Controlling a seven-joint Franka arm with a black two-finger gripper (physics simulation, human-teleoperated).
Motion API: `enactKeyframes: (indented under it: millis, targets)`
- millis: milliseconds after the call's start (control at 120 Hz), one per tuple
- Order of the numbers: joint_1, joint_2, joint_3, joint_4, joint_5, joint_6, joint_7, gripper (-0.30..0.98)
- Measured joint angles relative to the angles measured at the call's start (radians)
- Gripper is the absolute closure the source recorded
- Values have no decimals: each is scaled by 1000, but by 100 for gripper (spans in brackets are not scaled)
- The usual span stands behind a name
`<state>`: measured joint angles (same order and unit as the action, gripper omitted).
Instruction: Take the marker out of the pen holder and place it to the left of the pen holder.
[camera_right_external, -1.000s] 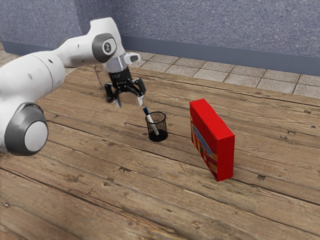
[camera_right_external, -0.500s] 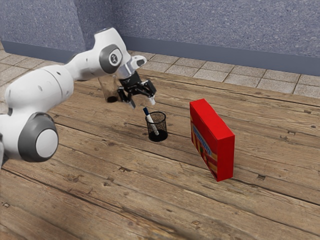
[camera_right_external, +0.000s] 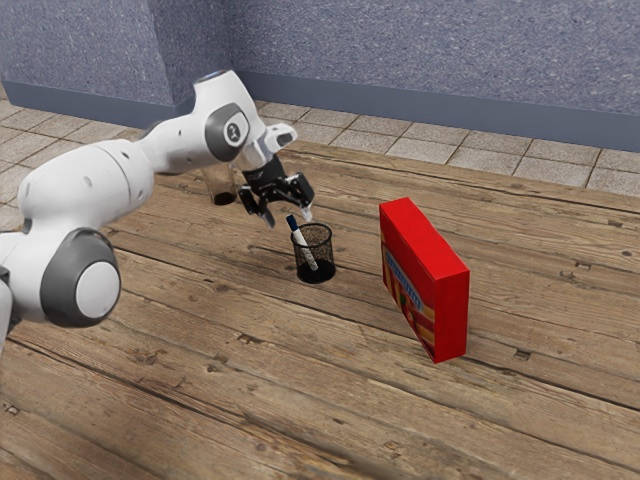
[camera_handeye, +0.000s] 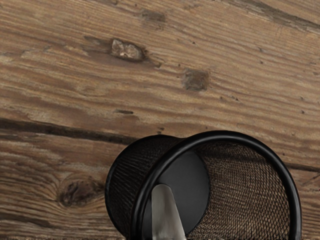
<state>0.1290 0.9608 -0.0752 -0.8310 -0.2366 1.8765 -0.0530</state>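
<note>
My gripper (camera_right_external: 289, 217) is open in the exterior view, its fingertips spread just above the upper end of the marker. The marker (camera_right_external: 302, 244), white with a dark blue cap end, leans inside the black mesh pen holder (camera_right_external: 315, 266), its capped end sticking out over the rim towards the exterior view's left. In the wrist view the round rim of the pen holder (camera_handeye: 220, 136) appears close beneath my hand, and a pale grey part of the marker (camera_handeye: 166, 215) stands over the holder's dark base. Nothing is held.
A tall red box (camera_right_external: 440, 300) stands on the wooden table (camera_right_external: 200, 390), to the exterior view's right of the pen holder. Behind the arm is a see-through container with a dark bottom (camera_right_external: 222, 196).
My hand has moved towards the exterior view's right and slightly down, from beyond the holder's left side to above the marker. The marker, pen holder and red box have stayed put.
</note>
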Motion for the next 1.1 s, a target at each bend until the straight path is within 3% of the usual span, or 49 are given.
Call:
enactKeyframes:
  millis: [125, 375, 517, 733, 1100]
  targets:
    - [0, -4, 0, -2, 1, -11, 3, 12]
    - [0, -7, -3, -2, 1, -23, 6, 53]
    - [0, -11, -7, -2, 2, -26, 7, 68]
    - [-5, -30, -10, -2, 27, -28, 4, 75]
    - [-35, -241, -25, -42, 206, -123, -3, 79]
